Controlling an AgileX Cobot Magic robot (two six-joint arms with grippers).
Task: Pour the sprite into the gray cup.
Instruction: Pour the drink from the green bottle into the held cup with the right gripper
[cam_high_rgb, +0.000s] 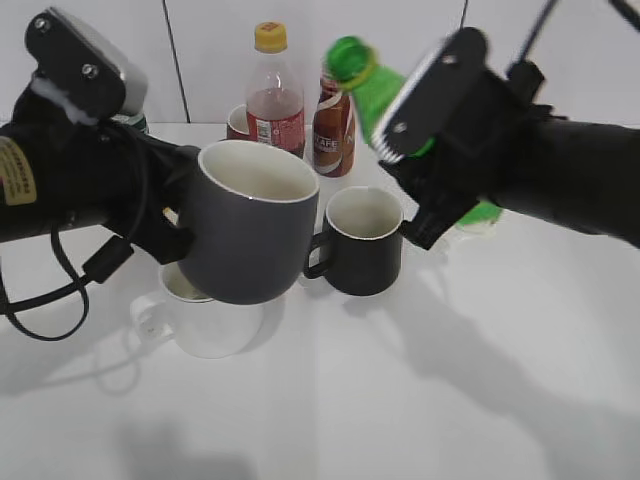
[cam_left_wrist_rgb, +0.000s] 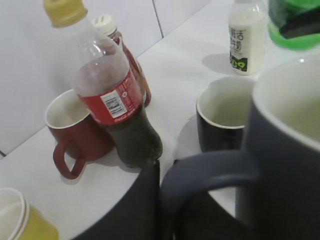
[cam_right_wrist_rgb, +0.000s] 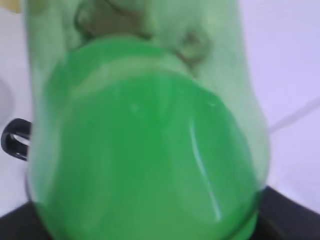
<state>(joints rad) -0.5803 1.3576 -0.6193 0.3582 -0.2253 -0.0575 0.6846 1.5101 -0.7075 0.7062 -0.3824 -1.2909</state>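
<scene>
My left claw (cam_high_rgb: 180, 225) holding the gray cup (cam_high_rgb: 250, 225) aloft by its handle, right claw (cam_high_rgb: 425, 150) clamped on the tilted sprite (cam_high_rgb: 365, 85) at its 2 o'clock, black mug (cam_high_rgb: 362, 240) and white mug (cam_high_rgb: 205, 315) on the surface (cam_high_rgb: 450, 380) beneath, cola bottle (cam_high_rgb: 274, 95) at 12.

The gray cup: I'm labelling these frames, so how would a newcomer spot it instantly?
Start at the left gripper in the exterior view: the gray cup is held in the air there, above the white mug. Unlike the glossy black mug standing beside it, it is matte, larger-looking and off the table.
</scene>
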